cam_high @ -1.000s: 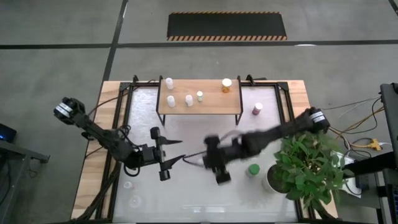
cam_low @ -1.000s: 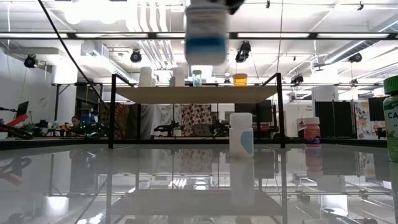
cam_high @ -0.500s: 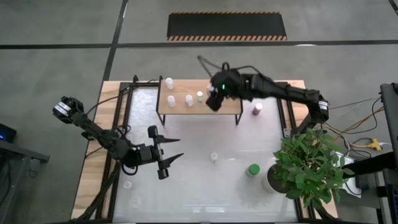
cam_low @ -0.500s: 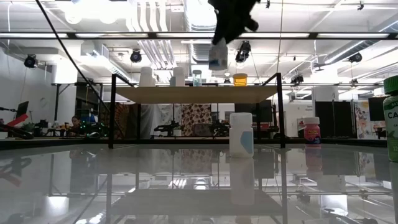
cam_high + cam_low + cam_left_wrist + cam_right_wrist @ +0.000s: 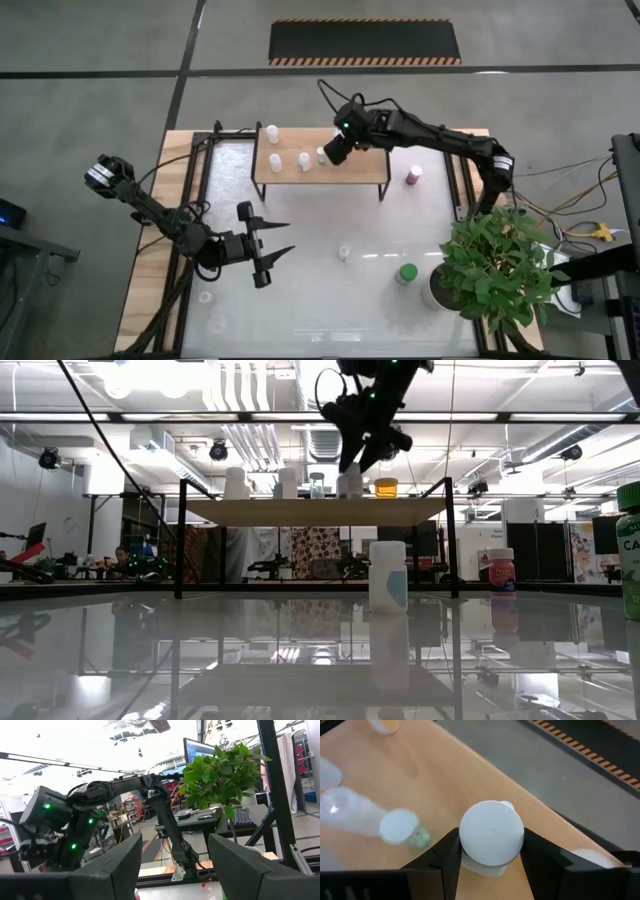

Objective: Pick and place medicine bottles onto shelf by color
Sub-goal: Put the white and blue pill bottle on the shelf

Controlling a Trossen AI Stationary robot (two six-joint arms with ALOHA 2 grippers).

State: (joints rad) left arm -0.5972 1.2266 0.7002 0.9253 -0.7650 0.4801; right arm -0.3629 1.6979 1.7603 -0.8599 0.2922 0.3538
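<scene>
White-capped bottle (image 5: pixel 491 836) in right claw (image 5: pixel 491 851) above shelf (image 5: pixel 350 168)

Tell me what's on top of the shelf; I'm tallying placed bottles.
On the shelf stand three white bottles, a small clear one, and an orange one. The right gripper holds another white-capped bottle there, covering the orange from above.

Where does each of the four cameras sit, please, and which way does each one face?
High view: above, facing straight down on the table; both arms show.
Low view: at tabletop height, facing level toward the shelf; the right gripper comes from above.
Left wrist view: on the left arm, past its open fingers toward the plant.
Right wrist view: on the right arm, down onto the white bottle it grips.
Shared: high and low both show the shelf.
</scene>
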